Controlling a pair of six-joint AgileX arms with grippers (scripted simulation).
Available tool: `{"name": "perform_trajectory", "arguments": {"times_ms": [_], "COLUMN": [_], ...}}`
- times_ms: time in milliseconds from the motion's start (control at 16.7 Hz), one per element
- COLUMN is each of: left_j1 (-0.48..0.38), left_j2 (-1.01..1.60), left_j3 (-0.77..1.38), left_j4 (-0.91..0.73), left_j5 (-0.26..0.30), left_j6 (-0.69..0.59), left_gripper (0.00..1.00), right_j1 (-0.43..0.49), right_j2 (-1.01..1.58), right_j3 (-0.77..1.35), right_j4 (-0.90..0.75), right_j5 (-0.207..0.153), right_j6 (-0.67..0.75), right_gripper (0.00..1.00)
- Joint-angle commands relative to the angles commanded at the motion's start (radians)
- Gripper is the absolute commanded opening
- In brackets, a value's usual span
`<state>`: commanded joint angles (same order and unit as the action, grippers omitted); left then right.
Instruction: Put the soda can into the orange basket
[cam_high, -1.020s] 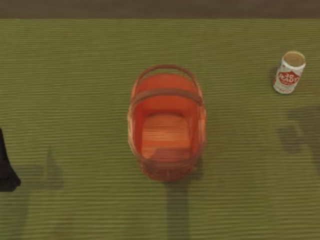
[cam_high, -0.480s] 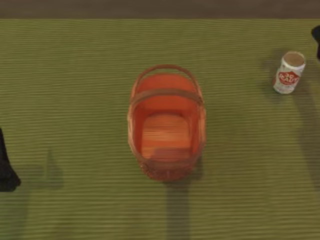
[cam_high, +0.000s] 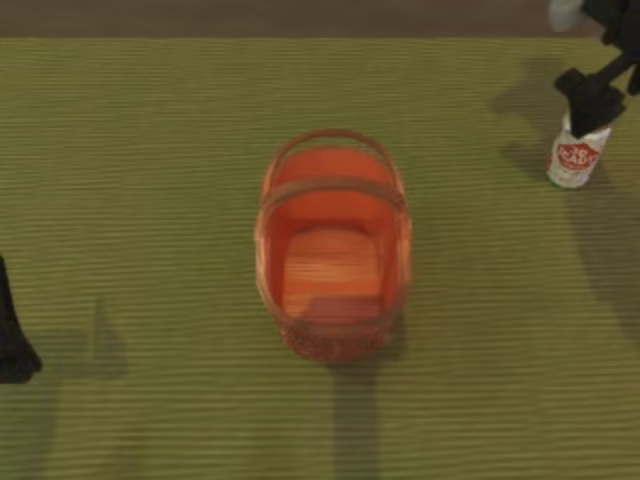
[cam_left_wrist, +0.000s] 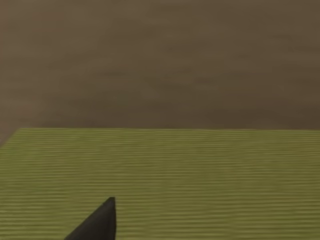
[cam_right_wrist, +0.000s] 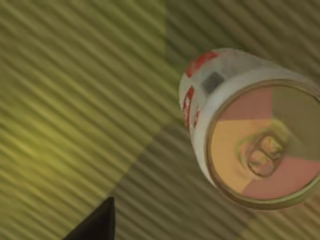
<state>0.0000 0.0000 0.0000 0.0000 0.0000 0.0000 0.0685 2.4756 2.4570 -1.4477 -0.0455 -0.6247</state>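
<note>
The soda can (cam_high: 575, 160) stands upright on the green ribbed table (cam_high: 150, 200), near its right edge and toward the far side, well apart from the orange basket (cam_high: 333, 245), which sits near the middle of the table with its two hoop handles arched over an interior that holds nothing. The right pincer (cam_high: 592, 100) hangs directly over the can, its dark tip covering the can's top in the top view; whether its fingers are apart or together cannot be told. The right wrist view looks down on the can's silvery lid with its pull tab (cam_right_wrist: 264, 150) and the red lettering on its white side, with one dark fingertip (cam_right_wrist: 97, 225) showing at the frame's edge, clear of the can. The left arm (cam_high: 12, 335) is parked at the left edge of the table; its wrist view shows only one dark fingertip (cam_left_wrist: 97, 225) above the table, so the state of the left pincer cannot be told either.
</note>
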Motion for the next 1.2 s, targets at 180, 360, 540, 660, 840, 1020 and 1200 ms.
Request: {"name": "perform_trajectory", "arguments": {"times_ms": [180,360,540,660,840,1020,1200], "left_j1": [0.000,0.000,0.000,0.000,0.000,0.000,0.000], "left_j2": [0.000,0.000,0.000,0.000,0.000,0.000,0.000], "left_j3": [0.000,0.000,0.000,0.000,0.000,0.000,0.000], "left_j4": [0.000,0.000,0.000,0.000,0.000,0.000,0.000], "left_j5": [0.000,0.000,0.000,0.000,0.000,0.000,0.000], "left_j6": [0.000,0.000,0.000,0.000,0.000,0.000,0.000], "left_gripper": [1.00,1.00,1.00,1.00,1.00,1.00,1.00], "right_j1": [0.004,0.006,0.006,0.001,0.007,0.011,0.013], "right_j2": [0.112,0.145,0.145,0.144,0.133,0.121,0.116], "right_j3": [0.133,0.175,0.175,0.169,0.095,-0.029,-0.079], "right_j4": [-0.044,-0.055,-0.055,-0.050,0.016,0.120,0.170], "right_j5": [-0.006,-0.008,-0.008,-0.008,-0.009,-0.008,-0.008], "right_j6": [-0.032,-0.042,-0.042,-0.042,-0.041,-0.037,-0.035], "right_gripper": [1.00,1.00,1.00,1.00,1.00,1.00,1.00]}}
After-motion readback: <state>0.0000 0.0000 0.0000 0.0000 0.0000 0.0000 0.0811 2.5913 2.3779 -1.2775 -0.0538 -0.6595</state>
